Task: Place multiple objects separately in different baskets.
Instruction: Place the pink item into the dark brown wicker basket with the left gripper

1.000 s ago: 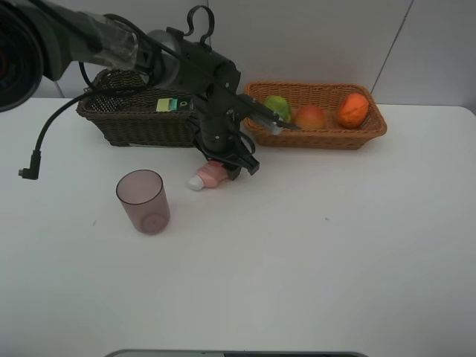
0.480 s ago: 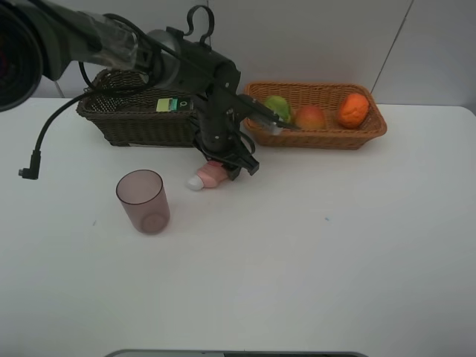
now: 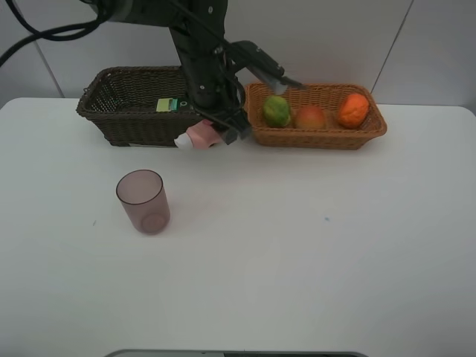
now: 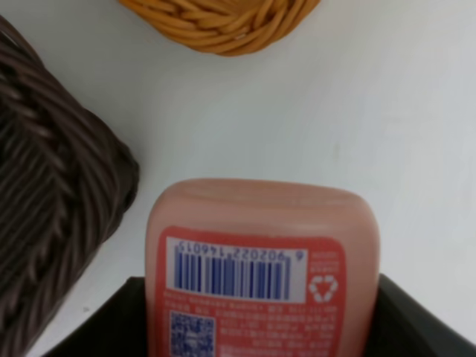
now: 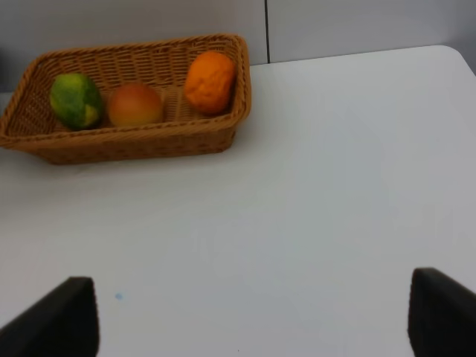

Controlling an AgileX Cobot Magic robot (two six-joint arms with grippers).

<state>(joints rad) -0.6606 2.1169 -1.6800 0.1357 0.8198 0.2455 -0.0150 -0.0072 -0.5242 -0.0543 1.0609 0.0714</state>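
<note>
My left gripper (image 3: pixel 213 132) is shut on the small pink bottle (image 3: pixel 197 136) and holds it in the air in front of the right end of the dark brown basket (image 3: pixel 137 128). In the left wrist view the pink bottle (image 4: pixel 260 253) sits between the fingers, barcode side showing. A green-labelled bottle (image 3: pixel 169 105) lies in the dark basket. The green fruit (image 3: pixel 276 111), peach (image 3: pixel 310 117) and orange (image 3: pixel 352 109) lie in the light tan basket (image 3: pixel 320 139). The mauve cup (image 3: pixel 143 201) stands upright on the table. My right gripper (image 5: pixel 253 320) is open and empty, above the table.
The white table (image 3: pixel 312 245) has a wall close behind both baskets. The left arm hangs over the gap between the baskets. In the left wrist view the dark basket (image 4: pixel 44 201) is left of the bottle and the tan basket (image 4: pixel 223 22) is beyond it at the top.
The left gripper has lifted the pink bottle off the table and raised it nearly straight up. Cup and fruit have not moved.
</note>
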